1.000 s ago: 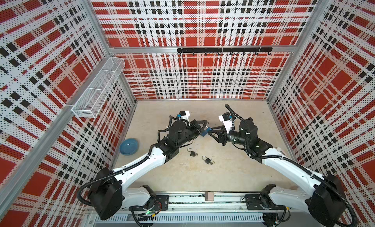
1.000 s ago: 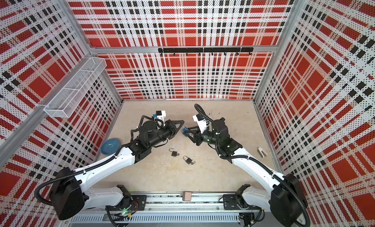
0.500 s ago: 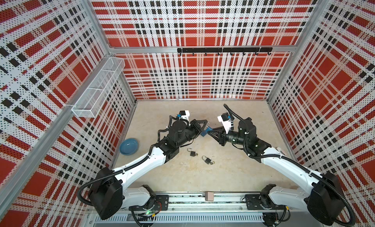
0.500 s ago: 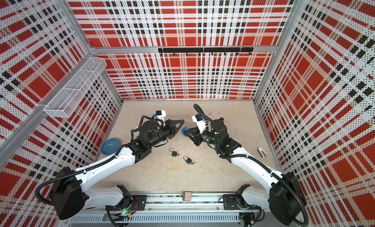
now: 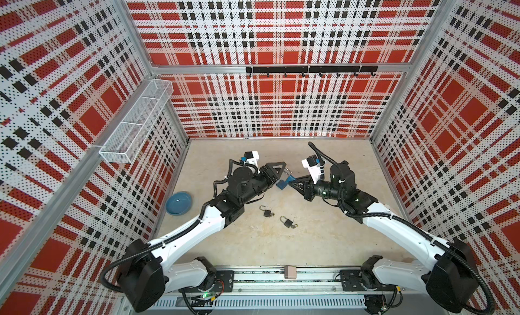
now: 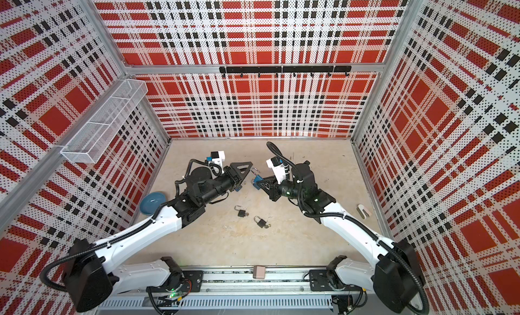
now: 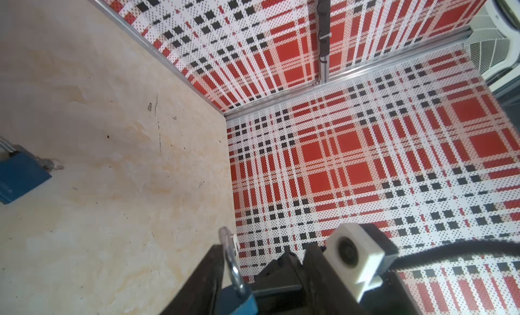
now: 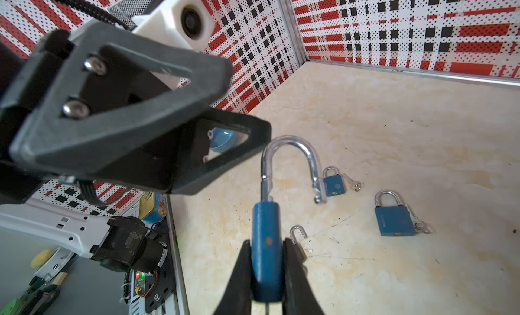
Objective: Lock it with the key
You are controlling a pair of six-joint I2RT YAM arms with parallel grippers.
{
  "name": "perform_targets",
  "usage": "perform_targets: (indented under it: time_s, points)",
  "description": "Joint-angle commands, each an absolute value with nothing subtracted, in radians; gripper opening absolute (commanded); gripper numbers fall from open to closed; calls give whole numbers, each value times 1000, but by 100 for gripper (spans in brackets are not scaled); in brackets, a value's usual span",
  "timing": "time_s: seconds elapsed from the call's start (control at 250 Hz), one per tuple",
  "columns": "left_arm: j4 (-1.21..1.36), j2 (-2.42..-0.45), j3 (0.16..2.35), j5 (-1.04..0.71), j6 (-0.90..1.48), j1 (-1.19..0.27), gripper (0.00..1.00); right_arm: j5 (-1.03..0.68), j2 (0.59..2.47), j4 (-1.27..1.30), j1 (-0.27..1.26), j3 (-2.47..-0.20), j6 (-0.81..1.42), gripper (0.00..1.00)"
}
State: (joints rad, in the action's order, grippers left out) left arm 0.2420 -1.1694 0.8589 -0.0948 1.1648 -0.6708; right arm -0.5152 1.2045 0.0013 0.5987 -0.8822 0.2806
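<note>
A blue padlock [image 8: 264, 215] hangs above the beige table [image 5: 323, 243], and its silver shackle [image 8: 287, 147] stands open. My right gripper [image 8: 266, 243] is shut on the padlock's body, one finger on each flat side. In both top views the right gripper [image 5: 291, 182] holds the padlock [image 6: 257, 181] in the middle of the table. My left gripper [image 5: 281, 174] faces it, open. In the left wrist view the left gripper [image 7: 261, 246] has its fingers on either side of the padlock [image 7: 236, 296], whose shackle lies close along one finger. The key is hidden.
Two dark padlocks [image 5: 266, 212] [image 5: 287, 222] lie in front of the grippers. The right wrist view shows two shut blue padlocks with keys [image 8: 333, 184] [image 8: 394, 217] on the table. A blue bowl [image 5: 178, 203] sits at the left wall. A wire basket [image 5: 135, 125] hangs above it.
My left gripper's jaws have spread apart and let go of the blue padlock. My right gripper closed on it and now holds it alone. Both arms have barely moved.
</note>
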Motion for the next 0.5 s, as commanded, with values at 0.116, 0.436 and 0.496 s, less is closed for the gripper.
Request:
perform_targets:
  time_s: [0.116, 0.436, 0.496]
  points:
    - [-26, -1019, 900, -13, 813, -634, 53, -637, 1180, -128, 600, -968, 242, 0]
    - [-55, -1018, 934, -278, 549, -627, 49, -835, 1187, -209, 603, -1029, 294, 0]
    - [-48, -1025, 930, -317, 542, -626, 48, -845, 1189, -218, 602, -1038, 301, 0]
